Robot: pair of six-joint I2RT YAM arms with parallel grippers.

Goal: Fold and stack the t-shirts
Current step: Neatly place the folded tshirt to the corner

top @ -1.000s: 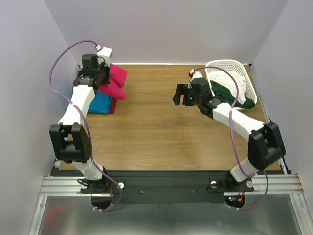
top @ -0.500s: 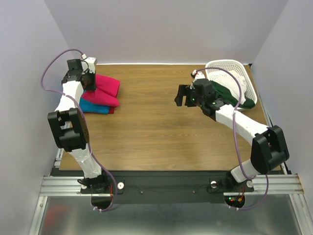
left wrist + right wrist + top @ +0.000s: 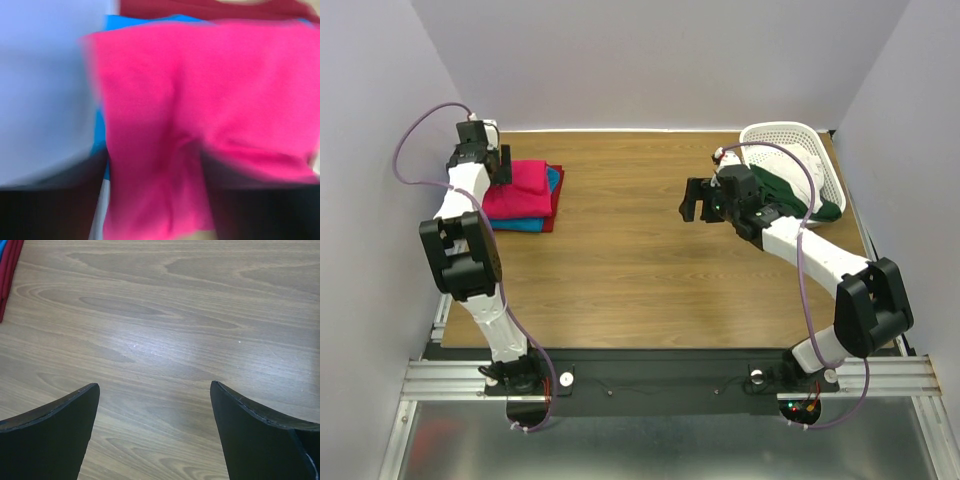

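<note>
Three folded t-shirts lie stacked at the table's far left: a crimson-pink one [image 3: 523,187] on top, a turquoise one [image 3: 555,180] under it and a dark red one [image 3: 549,224] at the bottom. My left gripper [image 3: 492,166] sits at the stack's left edge. The blurred left wrist view shows the pink shirt [image 3: 210,110] lying between my left gripper's [image 3: 155,200] spread dark fingers [image 3: 50,205], with turquoise [image 3: 135,22] and dark red [image 3: 200,7] cloth beyond. Over bare wood right of centre, my right gripper [image 3: 692,200] [image 3: 154,385] hangs open and empty.
A white lattice basket [image 3: 800,135] stands at the far right, holding a dark green garment [image 3: 790,195] and a white one [image 3: 810,165]. Grey walls close the table's left, back and right sides. The stack's dark red edge [image 3: 7,275] shows in the right wrist view's corner.
The left arm swung left and lowered the pink shirt, which now lies flat on the stack. Its jaws have spread apart. The right arm barely moved.
</note>
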